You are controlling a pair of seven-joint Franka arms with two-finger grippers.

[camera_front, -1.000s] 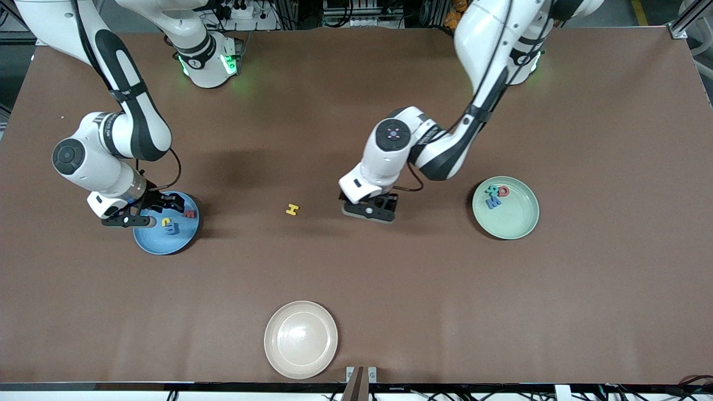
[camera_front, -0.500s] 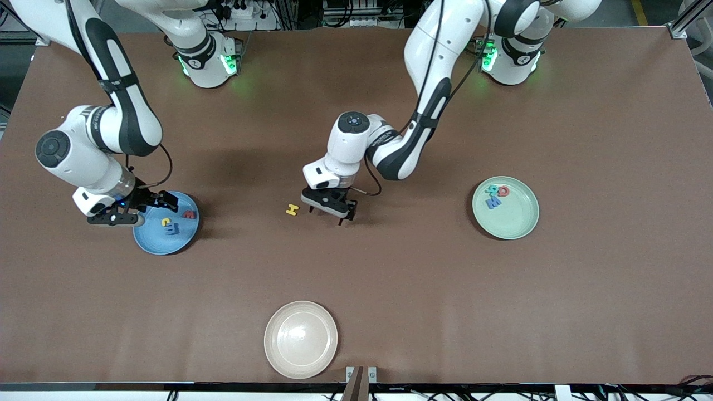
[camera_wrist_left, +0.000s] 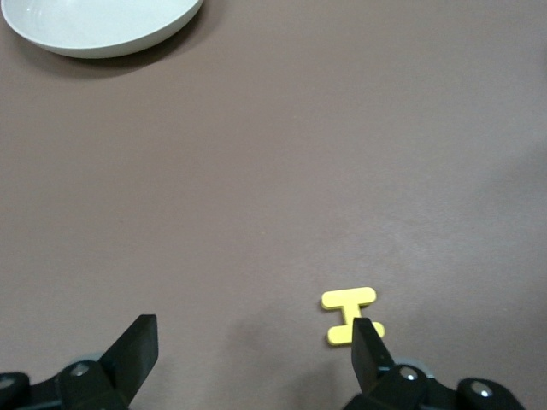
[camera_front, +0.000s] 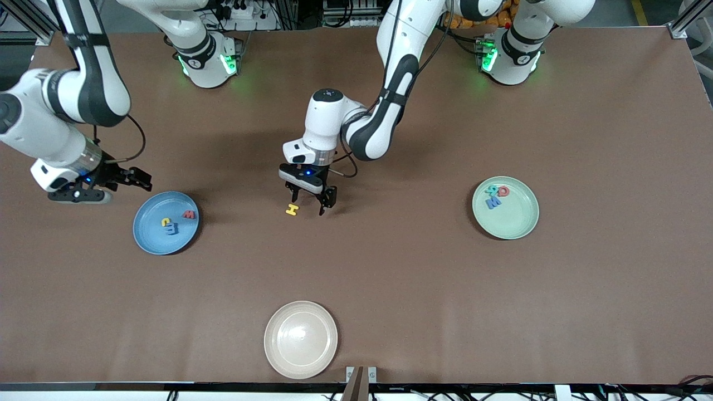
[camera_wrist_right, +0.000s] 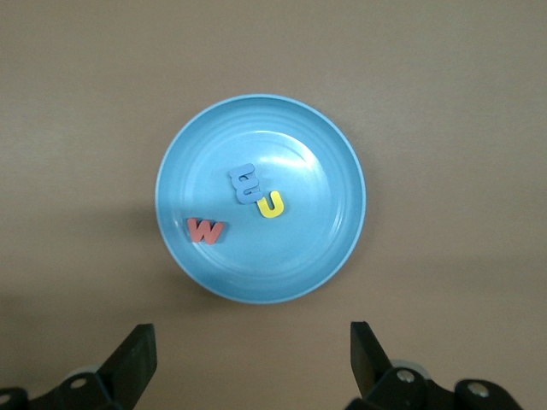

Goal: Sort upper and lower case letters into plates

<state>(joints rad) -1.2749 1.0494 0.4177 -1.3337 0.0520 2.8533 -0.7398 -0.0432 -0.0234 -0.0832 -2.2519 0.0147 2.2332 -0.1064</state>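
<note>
A yellow letter H [camera_front: 292, 210] lies on the brown table between the blue and green plates, nearer the blue one. My left gripper [camera_front: 308, 204] hangs open just above the table beside it. In the left wrist view the H [camera_wrist_left: 347, 300] sits at one fingertip [camera_wrist_left: 367, 342], which partly hides it. The sky blue plate [camera_front: 150, 239] holds a red letter [camera_front: 189, 214], a yellow one [camera_front: 165, 222] and a blue one [camera_front: 172, 228]. My right gripper [camera_front: 139, 179] is open and empty over bare table next to that plate [camera_wrist_right: 333, 256]. The mint green plate [camera_front: 515, 220] holds teal [camera_front: 491, 190], red [camera_front: 503, 191] and blue [camera_front: 493, 203] letters.
A cream-white plate [camera_front: 301, 340] stands near the front camera's edge of the table, with nothing in it; its rim [camera_wrist_left: 94, 21] shows in the left wrist view. Both robot bases stand along the table's back edge.
My left arm has swung from near the table's middle toward the right arm's end, stopping beside the yellow H. My right gripper has pulled off the blue plate and opened wider.
</note>
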